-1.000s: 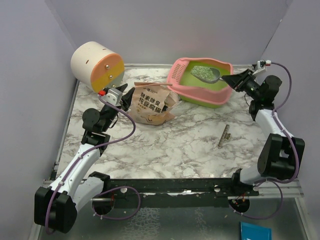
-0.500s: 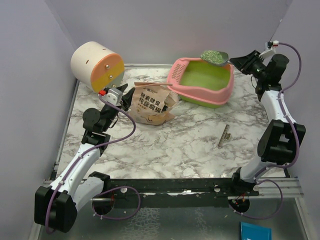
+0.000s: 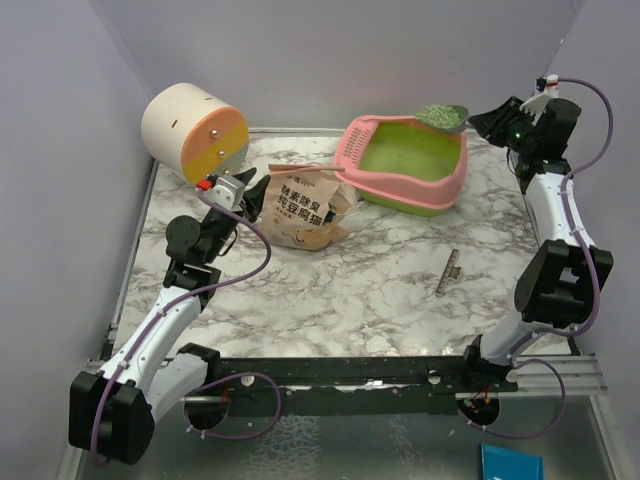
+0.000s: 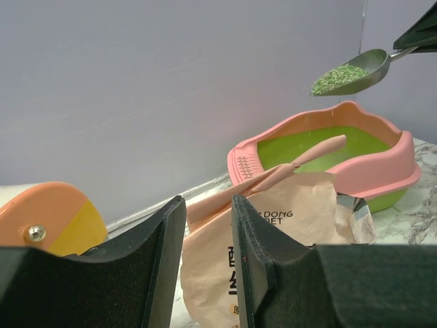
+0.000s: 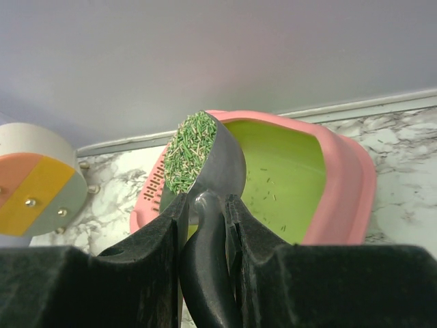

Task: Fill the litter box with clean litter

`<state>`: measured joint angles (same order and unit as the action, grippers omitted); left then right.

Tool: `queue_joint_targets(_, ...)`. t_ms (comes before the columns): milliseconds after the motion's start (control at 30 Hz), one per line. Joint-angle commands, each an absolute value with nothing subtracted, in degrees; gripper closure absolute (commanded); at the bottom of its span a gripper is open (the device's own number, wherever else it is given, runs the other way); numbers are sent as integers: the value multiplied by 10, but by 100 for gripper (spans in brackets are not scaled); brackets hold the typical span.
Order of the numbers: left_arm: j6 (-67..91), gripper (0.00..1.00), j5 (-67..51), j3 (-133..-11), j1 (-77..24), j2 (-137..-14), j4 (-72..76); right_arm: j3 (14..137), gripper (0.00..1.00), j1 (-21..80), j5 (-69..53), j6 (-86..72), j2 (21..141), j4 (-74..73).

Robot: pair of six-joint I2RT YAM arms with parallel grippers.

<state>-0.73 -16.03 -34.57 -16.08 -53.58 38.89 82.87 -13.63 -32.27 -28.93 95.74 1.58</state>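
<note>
The litter box point(image 3: 445, 186), pink-rimmed with a lime-green basin, sits at the back right of the marble table; it also shows in the left wrist view point(image 4: 382, 174) and the right wrist view point(image 5: 341, 178). Only a few stray granules lie in its basin. My right gripper point(image 3: 482, 122) is shut on the handle of a grey metal scoop point(image 5: 218, 171), held tilted above the box's far right rim. The scoop holds a heap of clean litter point(image 5: 188, 152), also seen from above point(image 3: 437, 114). My left gripper point(image 4: 208, 263) is open and empty, just left of the beige cat-printed bag point(image 3: 300, 208).
A cream-and-orange cylinder point(image 3: 193, 133) lies at the back left. A small grey metal strip point(image 3: 449, 272) lies on the table right of centre. Purple walls close in the back and both sides.
My right gripper drew the loaded scoop back to the right, over the box's far right rim. The left arm has not moved.
</note>
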Motion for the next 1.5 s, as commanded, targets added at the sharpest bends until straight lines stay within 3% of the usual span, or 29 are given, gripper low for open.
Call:
queue_joint_targets(0, 1, 64, -163, -347, -158, -538, 398, 874, 99, -138, -276, -247, 928, 9)
queue_joint_targets(900, 6, 64, -171, -349, -158, -538, 397, 911, 99, -79, -143, -119, 869, -80)
queue_joint_targets(1467, 8, 64, -175, -349, -158, -537, 398, 945, 99, -12, -121, -63, 889, -106)
